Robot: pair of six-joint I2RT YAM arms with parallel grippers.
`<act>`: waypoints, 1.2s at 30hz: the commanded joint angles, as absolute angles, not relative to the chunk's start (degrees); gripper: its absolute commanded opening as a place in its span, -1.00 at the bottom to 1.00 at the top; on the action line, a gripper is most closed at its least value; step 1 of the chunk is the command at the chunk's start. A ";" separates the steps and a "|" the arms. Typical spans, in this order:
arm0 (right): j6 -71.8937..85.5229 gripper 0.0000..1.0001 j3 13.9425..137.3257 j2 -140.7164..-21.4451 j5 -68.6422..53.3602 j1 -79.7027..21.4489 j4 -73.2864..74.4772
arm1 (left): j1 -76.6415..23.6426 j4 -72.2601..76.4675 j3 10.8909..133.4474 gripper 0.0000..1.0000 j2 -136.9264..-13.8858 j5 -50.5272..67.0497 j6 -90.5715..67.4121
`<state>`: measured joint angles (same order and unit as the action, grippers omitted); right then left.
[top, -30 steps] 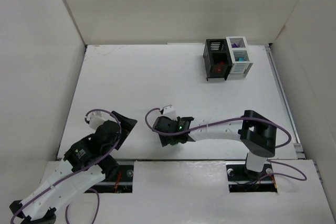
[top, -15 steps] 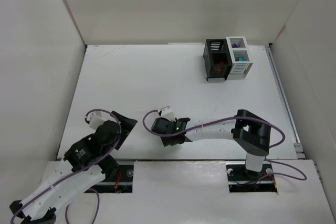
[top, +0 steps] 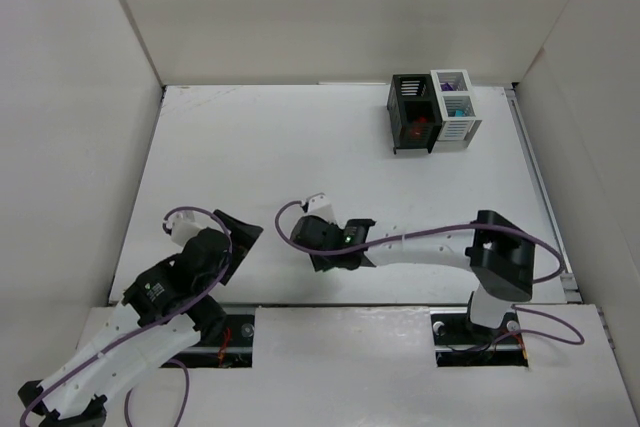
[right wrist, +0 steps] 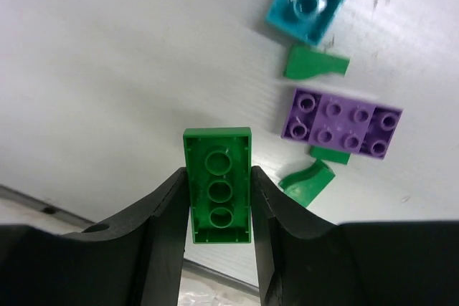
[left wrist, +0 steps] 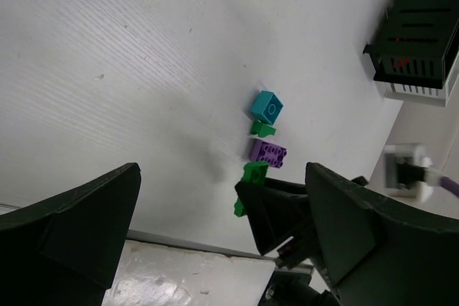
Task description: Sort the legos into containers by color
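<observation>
My right gripper [right wrist: 219, 177] is shut on a long green lego [right wrist: 218, 185], held by its long sides with its hollow underside facing the camera. Beyond it on the table lie a purple lego [right wrist: 341, 123], a teal lego [right wrist: 307, 3] and small green pieces [right wrist: 315, 62] [right wrist: 307, 183]. The left wrist view shows the same row: teal [left wrist: 267, 106], purple [left wrist: 267, 152] and the held green lego [left wrist: 254, 172]. My left gripper [left wrist: 222, 177] stands open with nothing in it, at the near left [top: 235, 232]. The containers [top: 433, 112] stand at the far right, with red in the black bin and teal in the white bin.
White walls enclose the table [top: 250, 157] on three sides. A metal rail [top: 540, 187] runs along the right edge. My right arm [top: 420, 242] stretches low across the near middle. The near table edge [left wrist: 165, 238] lies just in front of the legos.
The right jaws closed onto the green lego, and that wrist barely moved. The left jaws opened a little wider; the left arm stayed put.
</observation>
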<state>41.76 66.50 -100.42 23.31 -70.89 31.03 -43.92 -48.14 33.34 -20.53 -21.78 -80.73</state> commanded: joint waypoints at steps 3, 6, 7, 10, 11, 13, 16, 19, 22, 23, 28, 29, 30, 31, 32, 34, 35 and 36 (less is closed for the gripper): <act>34.29 -0.37 74.00 -95.10 25.40 -64.35 30.94 | -44.21 -43.07 33.57 1.00 -23.90 -24.51 -79.28; 29.81 -0.37 76.54 -93.52 24.87 -56.82 28.48 | -44.21 -40.17 34.28 1.00 -27.76 -26.80 -77.97; 27.71 -0.37 77.25 -92.82 23.83 -54.60 27.78 | -44.21 -39.38 34.89 1.00 -29.77 -27.50 -77.96; 25.15 -0.37 81.55 -92.81 20.49 -44.76 25.67 | -44.21 -35.52 36.12 1.00 -33.12 -30.49 -76.20; 23.74 -0.37 83.22 -93.42 19.61 -42.21 25.66 | -44.21 -33.59 37.17 1.00 -35.57 -31.28 -75.07; 22.25 -0.37 88.84 -94.83 17.59 -35.27 25.14 | -43.51 -31.74 39.02 1.00 -38.14 -32.78 -73.49; 18.99 -0.37 96.99 -99.30 16.52 -28.16 24.00 | -38.69 -27.87 41.56 1.00 -43.93 -31.40 -68.13; 16.88 -0.37 104.74 -106.07 16.52 -23.74 25.65 | -29.82 -22.17 42.36 1.00 -49.64 -22.73 -60.69; 15.56 -0.37 115.81 -114.06 15.73 -18.73 27.85 | -18.43 -14.98 42.36 1.00 -54.57 -11.82 -55.48; 15.56 -0.37 120.71 -115.91 15.73 -17.07 27.86 | -16.02 -13.55 42.36 1.00 -55.71 -4.90 -52.94; 14.41 -0.35 127.44 -124.09 16.35 -13.45 27.43 | -12.39 -11.60 45.43 1.00 -62.04 -1.67 -49.84; 14.41 -0.32 127.96 -124.62 15.74 -12.84 26.90 | -12.39 -11.60 46.05 1.00 -62.66 -1.67 -49.83; 14.41 -0.32 127.97 -125.15 14.95 -11.79 26.02 | -12.39 -11.60 47.19 1.00 -63.28 -1.67 -49.83; 14.41 -0.27 127.97 -125.16 14.94 -11.78 26.02 | -12.39 -11.60 47.20 1.00 -63.89 -1.67 -49.22; 14.41 -0.23 127.45 -125.94 14.94 -11.08 24.62 | -12.39 -11.08 47.98 1.00 -64.94 -1.67 -49.22; 14.41 -0.17 126.92 -126.47 14.25 -11.07 23.39 | -12.39 -11.07 48.69 1.00 -65.48 -1.67 -49.22; 13.02 -0.17 126.91 -127.08 13.63 -11.07 22.77 | -12.39 -11.07 48.69 1.00 -66.26 -1.67 -49.22; 13.01 -0.14 126.91 -127.09 13.62 -11.07 21.89 | -12.39 -11.07 48.69 1.00 -66.88 -1.67 -49.22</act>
<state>14.85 124.86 -128.44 15.33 -10.72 26.61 -12.51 -13.06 46.48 -66.17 -2.92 -51.03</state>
